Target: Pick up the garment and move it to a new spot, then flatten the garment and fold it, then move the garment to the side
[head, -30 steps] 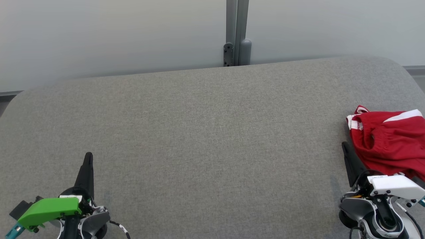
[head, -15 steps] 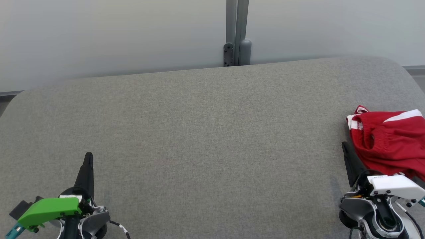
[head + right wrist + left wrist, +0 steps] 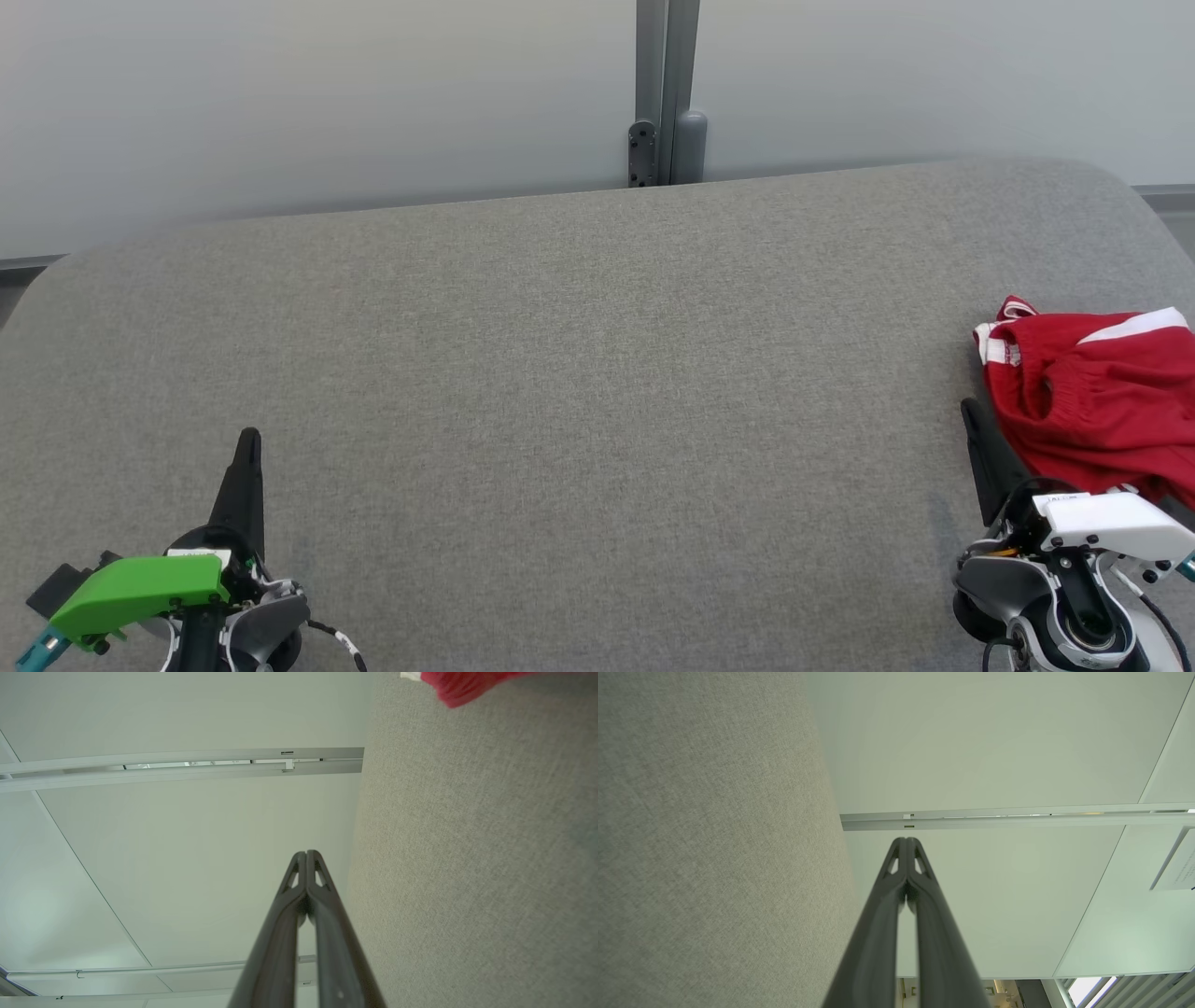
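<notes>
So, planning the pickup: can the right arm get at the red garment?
Probably yes: the right gripper, shut, lies close beside the red garment with nothing between; it must open first.

Broad grey surface (image 3: 597,373) free; garment (image 3: 1092,401) heaped at right edge.

The tabletop (image 3: 597,392) wears a grey woven cloth, matt and faintly rough, its fine weave plain to see. At the tabletop's right edge the garment (image 3: 1092,411) is soft red cloth, matt, with white fabric trim. The jaws of the left gripper (image 3: 248,441) and right gripper (image 3: 969,411) are dark moulded plastic, smooth with a dull sheen. Over the tabletop's near edge sit a smooth green cover (image 3: 140,588) and a slightly glossy white cover (image 3: 1116,525), both plastic. Behind the tabletop the post (image 3: 665,93) is probably painted metal, satin grey. The wall panels (image 3: 280,112) are smooth and matt.
</notes>
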Controlling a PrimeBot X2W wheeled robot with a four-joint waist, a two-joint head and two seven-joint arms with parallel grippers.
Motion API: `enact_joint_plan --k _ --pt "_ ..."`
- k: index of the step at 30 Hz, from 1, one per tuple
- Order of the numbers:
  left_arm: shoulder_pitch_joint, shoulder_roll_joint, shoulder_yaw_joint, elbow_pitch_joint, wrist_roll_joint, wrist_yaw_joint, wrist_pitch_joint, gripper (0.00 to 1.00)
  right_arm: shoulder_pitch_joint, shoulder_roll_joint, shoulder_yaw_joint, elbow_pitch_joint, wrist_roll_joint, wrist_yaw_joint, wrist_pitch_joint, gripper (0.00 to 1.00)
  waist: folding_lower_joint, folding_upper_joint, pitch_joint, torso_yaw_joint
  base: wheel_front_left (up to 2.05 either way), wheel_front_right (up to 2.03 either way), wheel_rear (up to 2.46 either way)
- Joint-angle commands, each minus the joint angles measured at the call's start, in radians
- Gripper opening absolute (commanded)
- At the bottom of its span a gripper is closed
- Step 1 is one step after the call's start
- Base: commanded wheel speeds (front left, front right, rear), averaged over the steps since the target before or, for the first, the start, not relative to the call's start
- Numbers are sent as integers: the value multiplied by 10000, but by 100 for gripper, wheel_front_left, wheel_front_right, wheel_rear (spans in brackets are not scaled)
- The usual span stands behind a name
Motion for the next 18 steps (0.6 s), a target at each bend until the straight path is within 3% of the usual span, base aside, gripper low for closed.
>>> enact_joint_plan --k 1,18 --pt "-111 70 27 -21 -4 -49 43 0 87 -41 -21 -51 70 4 30 0 0 -1 0 0 0 0 0" --pt "-111 70 27 -20 -4 -50 43 0 87 -42 -21 -51 70 4 29 0 0 -1 0 0 0 0 0"
